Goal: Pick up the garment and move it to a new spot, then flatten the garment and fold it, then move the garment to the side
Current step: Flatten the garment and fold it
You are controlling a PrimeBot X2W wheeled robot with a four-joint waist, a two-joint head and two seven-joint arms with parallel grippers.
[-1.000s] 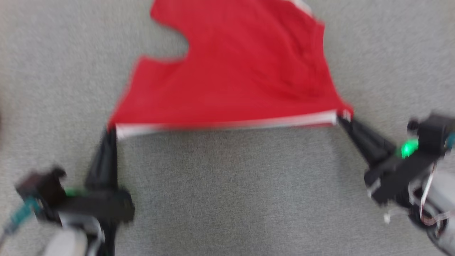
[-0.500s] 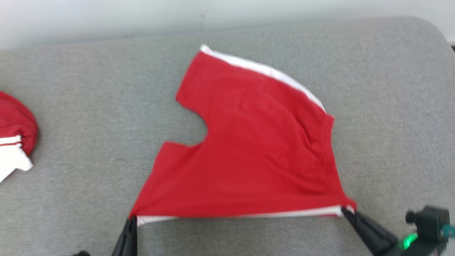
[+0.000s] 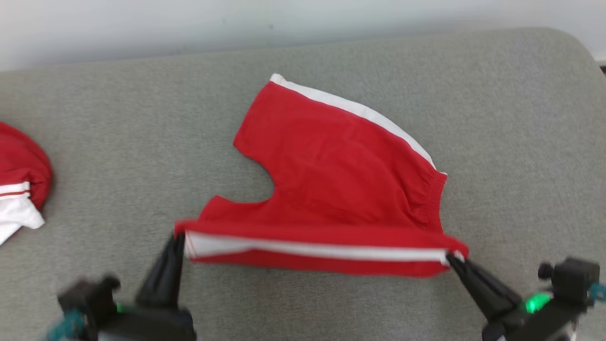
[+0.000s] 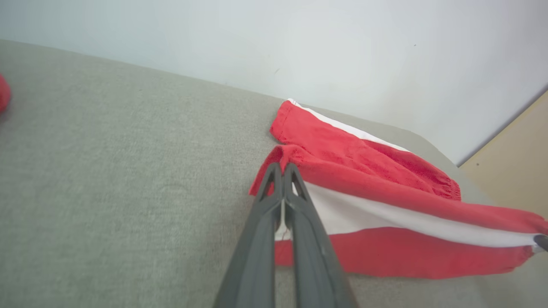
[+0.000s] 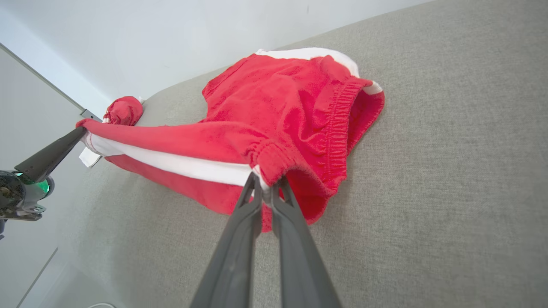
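Red soft-knit shorts (image 3: pixel 341 180) with white side stripes and a gathered elastic waistband lie on the coarse grey woven cushion (image 3: pixel 118 118). Their near edge is lifted taut between both tools: the left tool (image 3: pixel 179 239) is pinched tight on the leg hem, and the right tool (image 3: pixel 453 259) is clamped on the waistband corner. A second red-and-white garment (image 3: pixel 21 175) is cut off at the left edge, its shape unclear.

Clear sides, blocked centre.
The red cotton shorts with white side stripes (image 3: pixel 341 170) fill the centre; bare grey upholstered surface (image 3: pixel 511 142) lies open at right, lower middle and centre left; a bunched red-and-white cloth bundle (image 3: pixel 19 180) blocks the left edge, a pale wall (image 3: pixel 142 28) the top.
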